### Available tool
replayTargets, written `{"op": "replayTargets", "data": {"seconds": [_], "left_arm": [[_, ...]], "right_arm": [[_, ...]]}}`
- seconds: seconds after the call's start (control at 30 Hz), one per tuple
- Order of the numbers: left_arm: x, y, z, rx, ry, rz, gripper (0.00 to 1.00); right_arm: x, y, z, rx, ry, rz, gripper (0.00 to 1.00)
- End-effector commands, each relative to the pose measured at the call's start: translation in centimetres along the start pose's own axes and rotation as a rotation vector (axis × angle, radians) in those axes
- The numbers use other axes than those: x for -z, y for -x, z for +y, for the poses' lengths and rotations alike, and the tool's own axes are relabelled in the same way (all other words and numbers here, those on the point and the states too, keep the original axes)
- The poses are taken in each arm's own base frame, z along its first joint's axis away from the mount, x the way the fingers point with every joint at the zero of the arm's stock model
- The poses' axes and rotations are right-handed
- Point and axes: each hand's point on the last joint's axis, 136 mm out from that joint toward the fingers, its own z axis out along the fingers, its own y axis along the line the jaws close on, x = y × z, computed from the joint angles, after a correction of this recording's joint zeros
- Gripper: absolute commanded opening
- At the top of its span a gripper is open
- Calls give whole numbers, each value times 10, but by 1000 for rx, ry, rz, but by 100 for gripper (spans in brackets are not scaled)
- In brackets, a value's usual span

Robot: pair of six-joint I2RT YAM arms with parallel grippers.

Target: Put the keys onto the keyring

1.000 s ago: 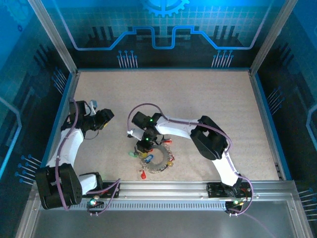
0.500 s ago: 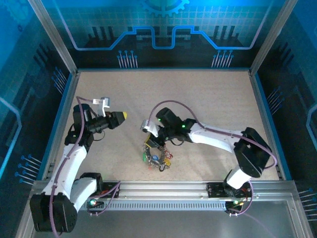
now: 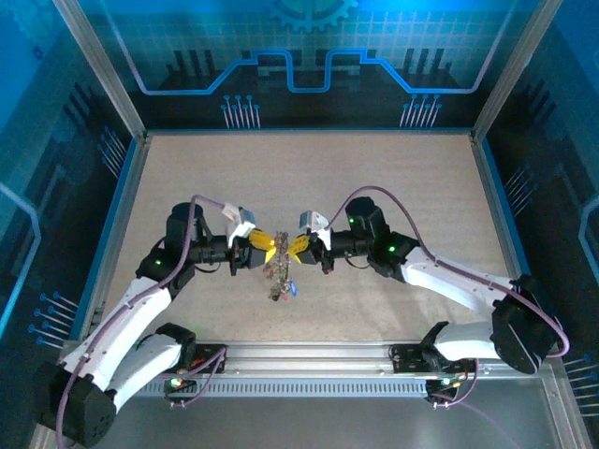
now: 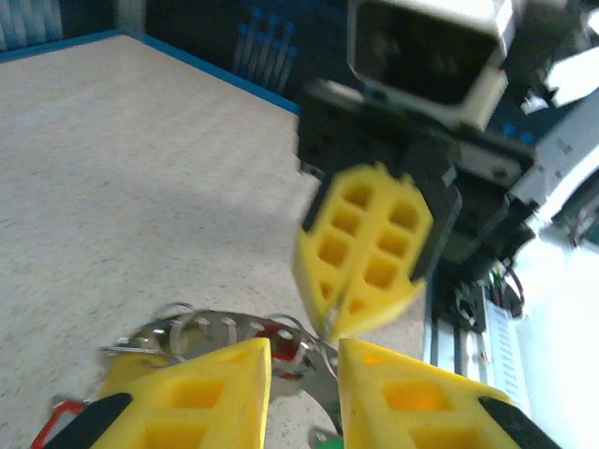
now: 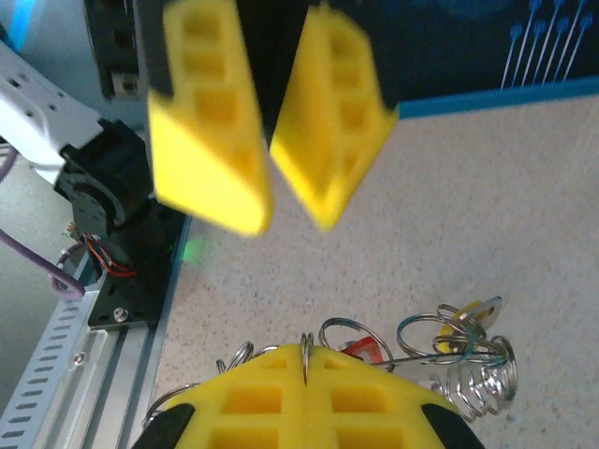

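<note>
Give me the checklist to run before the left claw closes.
1. Right claw shut on the keyring: ok, wire comes out at the finger seam.
2. Left claw jaws apart with ring metal in the gap: ok.
3. Left fingers touching the ring: cannot tell.
4. Clearance between the two claws' tips: cannot tell, they are very close.
5. Keys bunched by the ring: ok.
6. Bunch lifted off the table: ok.
</note>
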Motion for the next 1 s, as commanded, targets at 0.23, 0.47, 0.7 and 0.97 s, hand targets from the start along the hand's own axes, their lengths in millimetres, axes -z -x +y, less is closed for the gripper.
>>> {"op": "replayTargets", "data": {"seconds": [0.23, 0.47, 0.7, 0.97], "left_arm": [[-18, -4, -20, -285, -18, 89, 28], [-22, -6, -15, -332, 28, 105, 24], [-16, -5, -16, -391, 47, 112, 12], [-18, -2, -15, -361, 42, 109, 24]], "right_arm": [[15, 27, 14, 110, 65, -101, 0], [16, 24, 20, 114, 88, -89, 0], [17, 22, 25, 120, 119, -75, 0], [15, 23, 22, 127, 93, -68, 0]]}}
